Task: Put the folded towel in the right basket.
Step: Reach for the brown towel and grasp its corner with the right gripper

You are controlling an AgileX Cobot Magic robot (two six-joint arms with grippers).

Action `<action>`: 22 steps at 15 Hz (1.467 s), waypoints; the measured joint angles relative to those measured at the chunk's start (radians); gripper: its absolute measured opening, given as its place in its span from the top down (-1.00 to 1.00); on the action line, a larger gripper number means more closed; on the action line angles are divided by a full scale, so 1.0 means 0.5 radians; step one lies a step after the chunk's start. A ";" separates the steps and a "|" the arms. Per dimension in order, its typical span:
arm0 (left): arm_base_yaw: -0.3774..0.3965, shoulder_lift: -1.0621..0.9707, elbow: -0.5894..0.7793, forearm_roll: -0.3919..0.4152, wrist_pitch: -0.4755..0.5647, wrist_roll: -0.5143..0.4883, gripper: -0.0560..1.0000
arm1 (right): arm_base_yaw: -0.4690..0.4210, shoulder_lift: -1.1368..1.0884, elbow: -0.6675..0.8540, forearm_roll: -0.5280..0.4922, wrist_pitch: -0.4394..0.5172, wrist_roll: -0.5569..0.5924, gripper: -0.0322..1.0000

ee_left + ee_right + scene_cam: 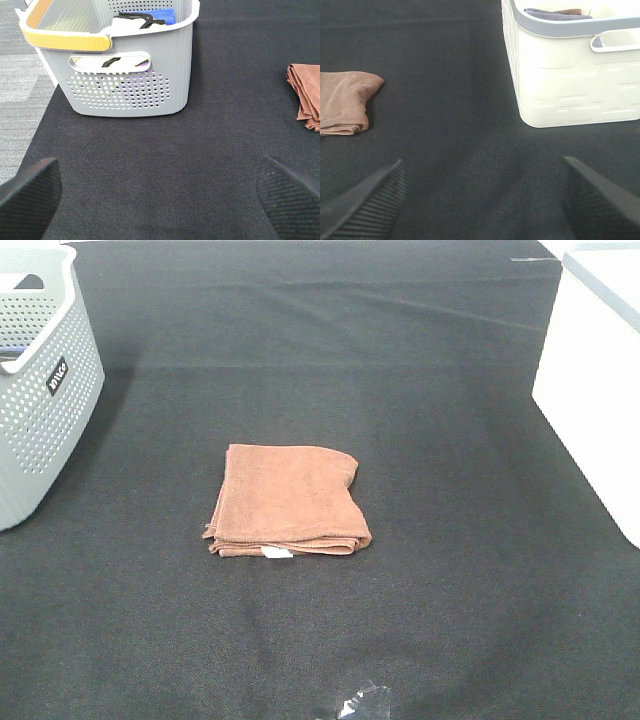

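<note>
Near edge of bench (450, 620), closest to the high camera: black cloth, bare but for a small shiny scrap (357, 705) I cannot identify.

White right basket (600, 390) at the far right, partly out of the high view. The right wrist view shows its rim (560, 27) and dark folded cloth already inside.

Grey perforated left basket (40, 410) at the far left, holding blue and black items. Not the target.

Folded towel (288, 500), brown, lies flat at mid-bench, a little left of centre and well apart from both baskets. Layered edges face the near side, with a white label (277, 553) on that edge.

Left end effector (160, 195): fingers spread wide, nothing between them, aimed toward the grey basket.

Right end effector (482, 197): fingers likewise spread and empty, between towel and white basket.

Judgement: task not started; the step in hand is the reach to the towel.
- The right arm seems the natural choice.
- Descend over the stack and pinch through all layers, so no layer is left to fall open.
- Lift well above the rim before crossing.
- Release only once over the opening.
- Risk: a shallow pinch takes the top layer only and the towel unfolds.
</note>
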 joint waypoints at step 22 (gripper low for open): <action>0.000 0.000 0.000 0.000 0.000 0.000 -0.98 | 0.000 0.000 0.000 -0.030 0.000 0.000 -0.87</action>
